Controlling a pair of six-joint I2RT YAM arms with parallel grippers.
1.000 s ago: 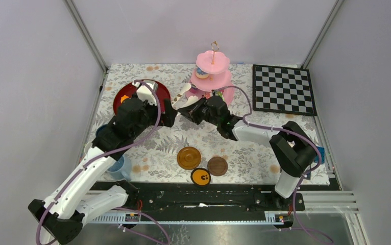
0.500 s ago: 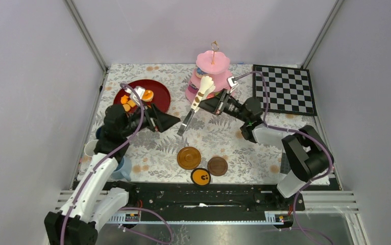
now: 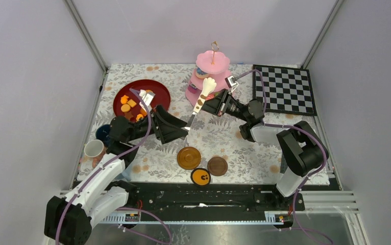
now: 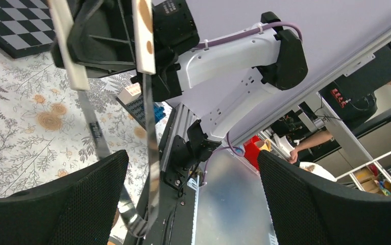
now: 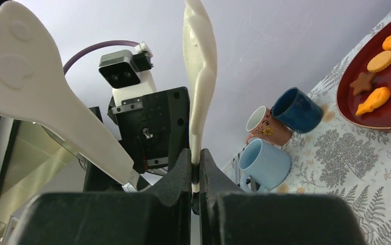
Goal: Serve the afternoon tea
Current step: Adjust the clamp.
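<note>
From above the table, the pink three-tier cake stand (image 3: 212,64) is at the back of the floral cloth (image 3: 234,148), just left of the chessboard (image 3: 284,89). Further left, a red plate (image 3: 160,92) carries small orange pastries (image 3: 126,108). The right gripper (image 3: 208,105) sits in front of the stand, pressed shut on a pair of paw-handled tongs (image 3: 200,100). The tongs slant from the stand's lower tier down toward the middle of the cloth. The left gripper (image 3: 180,131) is spread wide at their metal tips and holds nothing. Two brown saucers (image 3: 189,157) lie near the front edge, with a yellow disc (image 3: 200,176) just beside them. A white cup (image 3: 94,149) and a dark-blue cup (image 3: 103,133) sit at the left edge.

In the left wrist view, the two black fingers (image 4: 81,204) stand far apart. The tongs' two metal blades hang in the space between them (whether either blade touches a pad cannot be told). The right arm (image 4: 234,56) is behind the blades, and a corner of the chessboard shows at top left.

In the right wrist view, the fingers (image 5: 173,204) meet on one leg of the tongs, and its white paw end rises straight up. The other leg splays off to the left, free. Beyond them the left gripper faces the camera. To the right, the light-blue cup (image 5: 264,163) is nearest, with the white and dark-blue cups just behind it. The plate's edge shows a brown star biscuit (image 5: 363,82) among the orange pastries.
</note>
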